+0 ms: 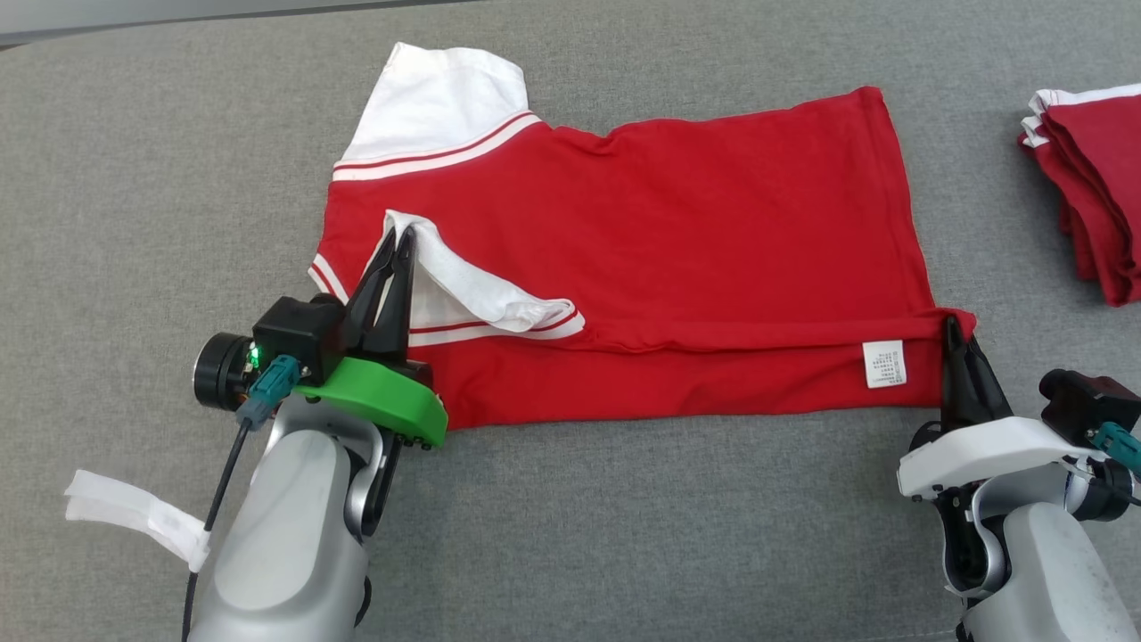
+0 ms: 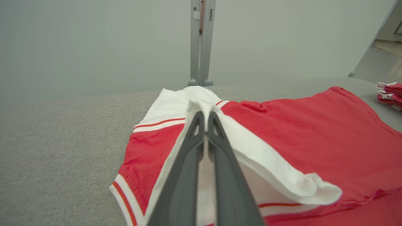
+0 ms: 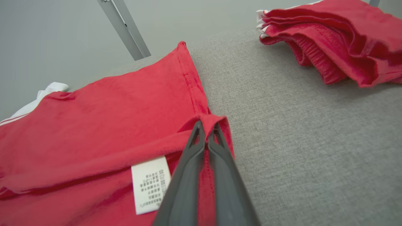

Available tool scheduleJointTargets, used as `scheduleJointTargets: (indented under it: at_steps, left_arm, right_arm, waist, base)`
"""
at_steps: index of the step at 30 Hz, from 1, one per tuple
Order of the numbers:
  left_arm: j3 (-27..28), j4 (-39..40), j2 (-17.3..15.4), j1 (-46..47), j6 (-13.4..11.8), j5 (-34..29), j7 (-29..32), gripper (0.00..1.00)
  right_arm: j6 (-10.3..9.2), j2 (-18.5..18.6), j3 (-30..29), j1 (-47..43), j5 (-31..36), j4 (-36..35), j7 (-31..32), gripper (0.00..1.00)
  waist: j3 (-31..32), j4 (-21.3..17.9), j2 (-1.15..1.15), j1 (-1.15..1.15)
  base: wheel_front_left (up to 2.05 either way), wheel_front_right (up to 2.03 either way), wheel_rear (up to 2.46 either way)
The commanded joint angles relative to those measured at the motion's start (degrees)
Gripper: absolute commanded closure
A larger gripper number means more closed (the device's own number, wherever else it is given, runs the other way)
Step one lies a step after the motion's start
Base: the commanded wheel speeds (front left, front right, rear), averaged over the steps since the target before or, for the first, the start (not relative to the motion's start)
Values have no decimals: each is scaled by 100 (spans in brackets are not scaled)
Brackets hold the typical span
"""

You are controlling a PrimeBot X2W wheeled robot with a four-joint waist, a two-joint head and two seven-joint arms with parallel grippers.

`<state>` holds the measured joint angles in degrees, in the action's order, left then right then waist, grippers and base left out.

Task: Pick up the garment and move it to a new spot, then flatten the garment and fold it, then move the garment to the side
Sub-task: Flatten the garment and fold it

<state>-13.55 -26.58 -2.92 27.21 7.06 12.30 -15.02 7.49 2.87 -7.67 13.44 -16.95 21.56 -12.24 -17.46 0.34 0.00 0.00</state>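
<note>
A red garment (image 1: 642,214) with white sleeves and red stripes lies spread on the grey surface, its near edge folded partway over the body. My left gripper (image 1: 398,234) is shut on the near white sleeve (image 2: 251,147), lifted over the red body. My right gripper (image 1: 950,323) is shut on the garment's near right hem corner (image 3: 216,121), just right of a white care label (image 3: 150,183). The far white sleeve (image 1: 437,102) lies flat at the back left.
A stack of folded red garments (image 1: 1092,183) sits at the right edge of the grey surface (image 1: 624,535). A white strip of tape or cloth (image 1: 134,513) lies at the near left. A grey post (image 2: 201,40) stands beyond the far edge.
</note>
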Motion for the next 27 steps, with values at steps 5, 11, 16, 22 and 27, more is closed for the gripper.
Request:
scheduleJointTargets:
  at_steps: [5, 11, 16, 22, 27]
  left_arm:
    - [-82, -112, -5, 118, -86, 54, -17, 0]
    - [34, 257, -8, -333, -214, 124, -17, 0]
    - [311, 589, -47, -877, -310, 155, -17, 0]
    - [578, 691, -177, -1475, -486, 313, 84, 0]
    - [511, 730, -97, -1692, -598, 553, 644, 0]
  right_arm:
    - [0, 8, 19, 54, -98, -50, -164, 0]
    - [0, 7, -110, -168, 24, -360, -258, 0]
    - [0, 7, -225, -396, 131, -604, -273, 0]
    - [0, 8, -291, -631, 154, -758, -260, 0]
    - [0, 8, -295, -716, 185, -800, -233, 0]
  waist:
    - [153, -14, 0, 0]
    - [422, 71, 0, 0]
    - [659, 158, 0, 0]
    - [849, 234, 0, 0]
    - [873, 255, 0, 0]
  base:
    - [0, 0, 0]
    - [0, 0, 0]
    - [0, 0, 0]
    - [0, 0, 0]
    - [0, 0, 0]
